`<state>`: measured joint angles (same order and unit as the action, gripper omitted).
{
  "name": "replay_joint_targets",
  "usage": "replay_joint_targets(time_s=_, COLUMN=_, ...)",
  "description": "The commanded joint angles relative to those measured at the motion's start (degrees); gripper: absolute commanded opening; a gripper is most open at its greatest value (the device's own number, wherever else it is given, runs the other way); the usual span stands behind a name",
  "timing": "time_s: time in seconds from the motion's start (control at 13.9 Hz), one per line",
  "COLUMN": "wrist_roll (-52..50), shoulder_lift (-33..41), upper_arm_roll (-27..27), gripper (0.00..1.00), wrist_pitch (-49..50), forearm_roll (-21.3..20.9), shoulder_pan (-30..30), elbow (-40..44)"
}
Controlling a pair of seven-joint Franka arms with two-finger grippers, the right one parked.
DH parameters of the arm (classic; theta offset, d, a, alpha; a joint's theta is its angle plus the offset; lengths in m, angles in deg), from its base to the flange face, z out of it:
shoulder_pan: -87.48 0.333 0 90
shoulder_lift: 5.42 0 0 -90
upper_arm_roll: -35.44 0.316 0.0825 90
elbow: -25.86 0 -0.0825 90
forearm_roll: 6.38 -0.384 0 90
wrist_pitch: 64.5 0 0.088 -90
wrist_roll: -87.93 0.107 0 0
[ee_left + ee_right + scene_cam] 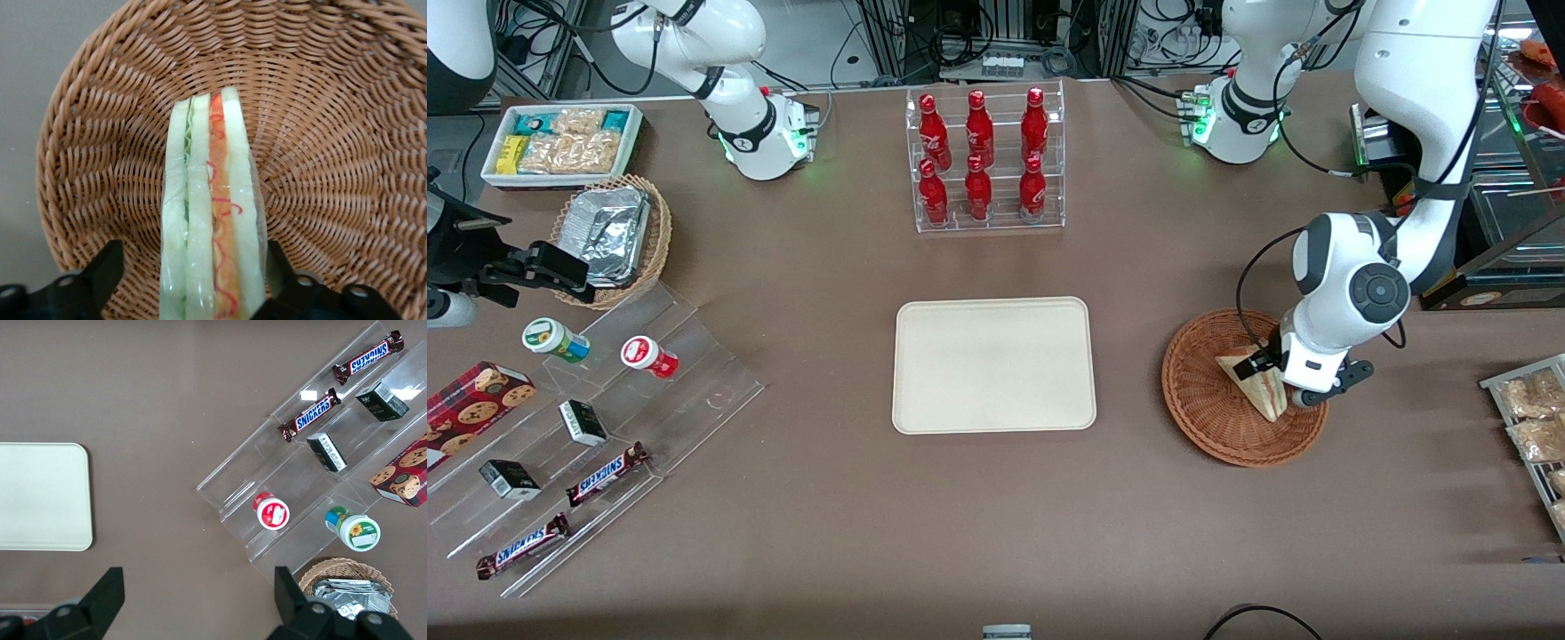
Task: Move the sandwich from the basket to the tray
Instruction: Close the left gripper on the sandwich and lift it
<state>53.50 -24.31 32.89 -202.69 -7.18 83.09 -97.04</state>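
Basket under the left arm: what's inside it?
The basket holds one sandwich, a wedge standing cut edge up. The gripper is down around it, fingers open, one either side. The weave under the sandwich is hidden.

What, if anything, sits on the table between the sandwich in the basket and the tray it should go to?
Nothing visible. Only bare table lies between the basket and the tray. The claw is down at the sandwich, one finger apart from its side.

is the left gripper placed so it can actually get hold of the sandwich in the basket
Probably yes. The left gripper is down in the basket with an open finger on each side of the sandwich, and nothing else lies between them.
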Motion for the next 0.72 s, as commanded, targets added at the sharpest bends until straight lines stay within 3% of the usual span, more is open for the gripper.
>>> replay_joint_targets(time_s=0.0, wrist_roll=-2.1, shoulder_lift=0.3, upper_arm_roll=0.2, gripper=0.00, wrist_pitch=-1.0, forearm_roll=-0.6, shoulder_pan=-0.8, elbow=-0.3)
replay_joint_targets(time_s=0.22, wrist_roll=-1.5, shoulder_lift=0.7, upper_arm_roll=0.1, gripper=0.00, wrist_pitch=0.5, forearm_roll=-0.7, shoulder_pan=-0.9, elbow=1.0)
replay_joint_targets(time_s=0.43, wrist_roll=-1.5, shoulder_lift=0.8, upper_arm_roll=0.2, gripper=0.00, wrist_pitch=13.9, forearm_roll=-5.2, shoulder_pan=-2.5, elbow=8.5)
replay_joint_targets(time_s=0.65, wrist_roll=0.6, shoulder_lift=0.9, upper_arm_roll=0.1, gripper=0.00, wrist_pitch=22.5, forearm_roll=-5.9, shoulder_pan=-2.6, elbow=15.6)
